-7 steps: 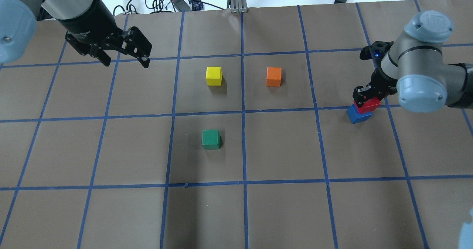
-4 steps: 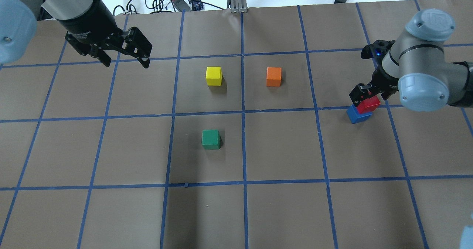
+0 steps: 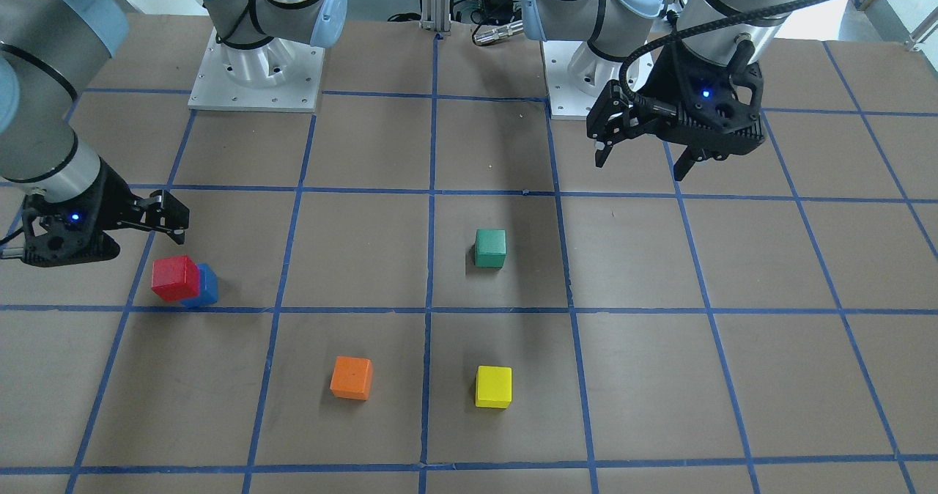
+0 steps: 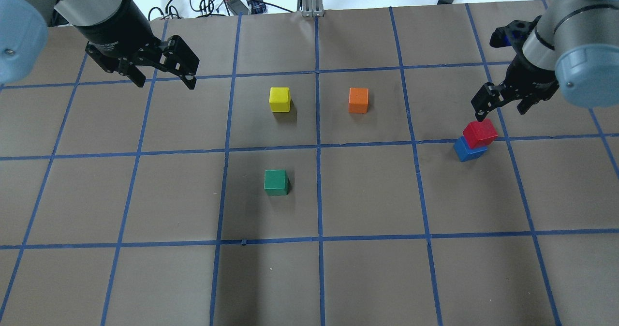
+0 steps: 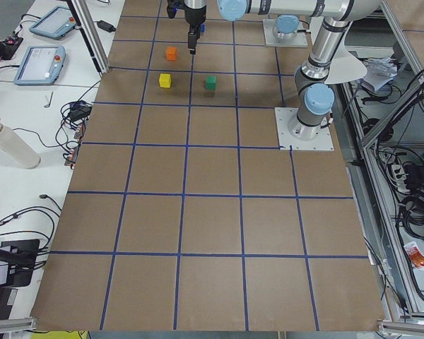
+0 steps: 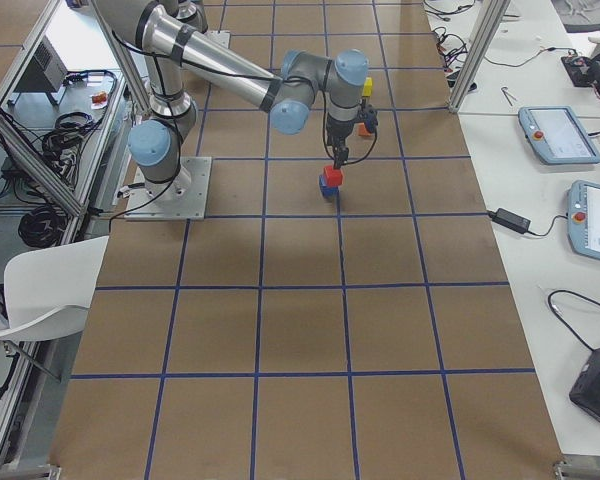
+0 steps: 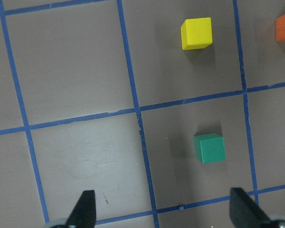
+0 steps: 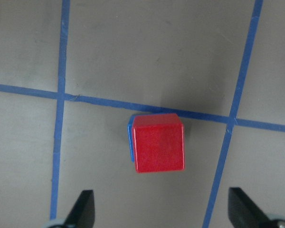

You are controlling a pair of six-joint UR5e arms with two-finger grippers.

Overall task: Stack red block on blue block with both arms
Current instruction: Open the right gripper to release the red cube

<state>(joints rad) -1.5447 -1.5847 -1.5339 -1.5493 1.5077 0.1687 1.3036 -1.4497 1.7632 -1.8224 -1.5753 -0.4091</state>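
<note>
Raised since the earlier frame, the right gripper [image 4: 499, 113] was held spread wide, nothing gripped. The red block [image 4: 480, 133] was left stacked beneath it on the blue block [image 4: 466, 152], edges slightly offset, with free room beside each finger. The left gripper [image 4: 165, 84] was held open, well apart from the stack.

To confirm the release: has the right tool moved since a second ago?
Yes. The right tool lifted off the red block, up-right in the overhead view.
</note>
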